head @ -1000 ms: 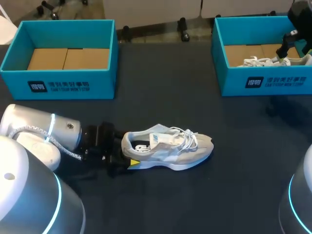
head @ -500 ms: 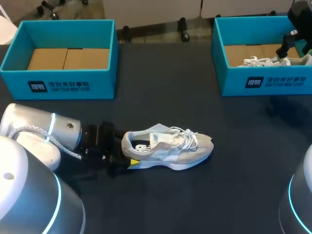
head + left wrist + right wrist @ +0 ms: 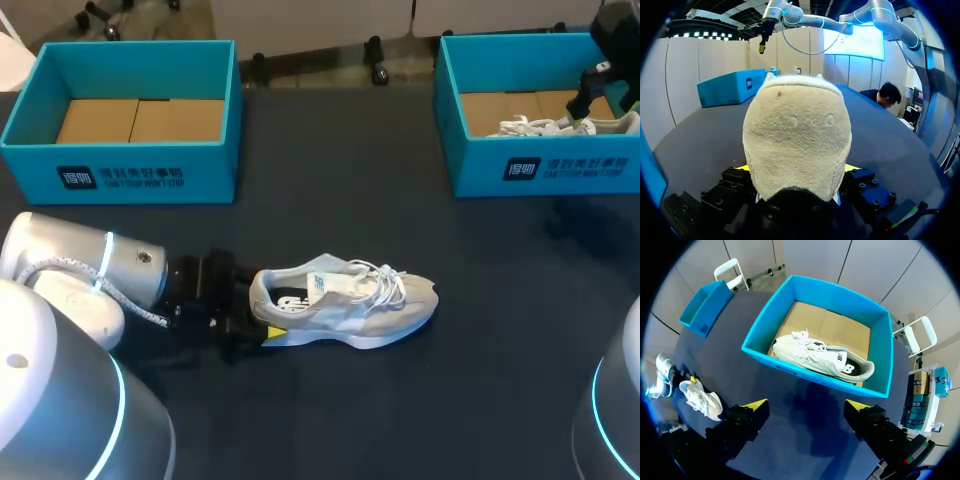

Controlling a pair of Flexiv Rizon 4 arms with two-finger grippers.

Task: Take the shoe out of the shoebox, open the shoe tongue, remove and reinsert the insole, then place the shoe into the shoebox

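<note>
A white and grey sneaker (image 3: 345, 300) stands on its sole in the middle of the dark table, toe pointing right, laces loose. My left gripper (image 3: 262, 313) is at its heel; in the left wrist view the beige heel (image 3: 797, 142) fills the gap and both yellow tips press its sides, so the left gripper (image 3: 797, 169) is shut on it. My right gripper (image 3: 805, 412) hangs open high above the right shoebox (image 3: 812, 377), nothing between its fingers. A second white sneaker (image 3: 822, 357) lies inside that box (image 3: 545, 170).
An empty teal shoebox (image 3: 120, 175) with a cardboard floor stands at the back left. My right arm (image 3: 610, 40) comes in over the back right corner. Bare table lies between the boxes and in front of the sneaker.
</note>
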